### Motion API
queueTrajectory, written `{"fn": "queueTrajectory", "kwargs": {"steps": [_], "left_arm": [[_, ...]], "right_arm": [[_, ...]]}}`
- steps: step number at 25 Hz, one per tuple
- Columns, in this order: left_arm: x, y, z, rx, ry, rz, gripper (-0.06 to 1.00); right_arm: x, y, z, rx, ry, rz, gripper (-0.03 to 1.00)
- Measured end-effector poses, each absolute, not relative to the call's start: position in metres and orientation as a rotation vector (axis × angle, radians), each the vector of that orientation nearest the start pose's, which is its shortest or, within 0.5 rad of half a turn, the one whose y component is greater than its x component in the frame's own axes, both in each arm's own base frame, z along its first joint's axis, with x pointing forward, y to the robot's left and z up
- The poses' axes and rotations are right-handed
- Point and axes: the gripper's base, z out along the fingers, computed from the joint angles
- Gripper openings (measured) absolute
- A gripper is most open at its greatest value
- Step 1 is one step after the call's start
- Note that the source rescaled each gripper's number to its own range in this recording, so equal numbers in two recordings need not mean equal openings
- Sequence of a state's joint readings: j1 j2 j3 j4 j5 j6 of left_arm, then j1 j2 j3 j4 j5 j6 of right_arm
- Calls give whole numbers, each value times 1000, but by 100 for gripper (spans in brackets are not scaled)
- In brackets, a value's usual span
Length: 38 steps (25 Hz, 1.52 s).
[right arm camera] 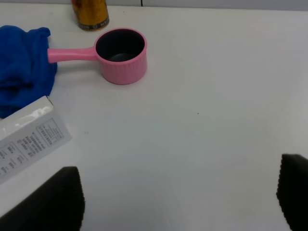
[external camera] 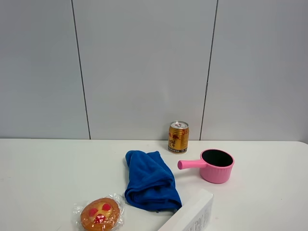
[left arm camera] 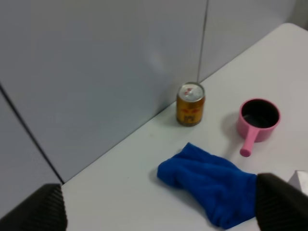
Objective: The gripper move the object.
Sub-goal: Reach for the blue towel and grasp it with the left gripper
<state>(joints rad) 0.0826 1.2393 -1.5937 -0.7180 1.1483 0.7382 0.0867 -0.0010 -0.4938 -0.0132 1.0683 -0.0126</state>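
Note:
On the white table (external camera: 48,168) a crumpled blue cloth (external camera: 150,180) lies in the middle. A gold drink can (external camera: 178,136) stands upright behind it by the wall. A pink saucepan (external camera: 215,165) sits right of the cloth, empty, handle pointing left. A wrapped round bun (external camera: 100,214) lies at the front left, and a white box (external camera: 192,216) at the front edge. Neither arm shows in the exterior view. My left gripper (left arm camera: 161,208) is open and empty, high up to the left of the cloth (left arm camera: 211,185). My right gripper (right arm camera: 175,192) is open and empty over bare table right of the saucepan (right arm camera: 120,55).
A grey panelled wall (external camera: 144,67) runs along the table's back edge, close behind the can. The white box (right arm camera: 26,137) lies near the cloth's front end. Bare tabletop shows at the far left and to the right of the saucepan.

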Motion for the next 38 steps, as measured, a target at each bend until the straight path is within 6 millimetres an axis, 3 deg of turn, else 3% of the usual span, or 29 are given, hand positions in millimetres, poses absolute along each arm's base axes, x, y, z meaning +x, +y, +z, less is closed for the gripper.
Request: {"fn": "queueTrajectory", "kwargs": {"steps": [4, 9, 15, 19, 23, 28, 32, 34, 38], "left_arm": [[279, -71, 471, 800, 1990, -527, 81], [323, -130, 415, 1005, 2114, -566, 81], [348, -200, 342, 1212, 2215, -580, 81], [356, -231, 301, 1311, 2248, -519, 81], [365, -245, 265, 1369, 2303, -431, 83], [372, -251, 235, 1296, 2423, -453, 85], [375, -252, 225, 1062, 2580, -504, 85], [380, -250, 221, 848, 2661, -522, 85], [391, -244, 202, 591, 2761, -449, 85]], "right_arm": [[-5, -1, 275, -101, 2055, 30, 100], [-5, -1, 275, -101, 2055, 30, 100], [-5, -1, 275, -101, 2055, 30, 100], [-5, -1, 275, -101, 2055, 30, 100], [-5, -1, 275, -101, 2055, 30, 100], [-5, -1, 275, -101, 2055, 30, 100], [-5, -1, 275, -101, 2055, 30, 100], [-5, -1, 275, -101, 2055, 30, 100], [-5, -1, 275, -101, 2055, 30, 100]]}}
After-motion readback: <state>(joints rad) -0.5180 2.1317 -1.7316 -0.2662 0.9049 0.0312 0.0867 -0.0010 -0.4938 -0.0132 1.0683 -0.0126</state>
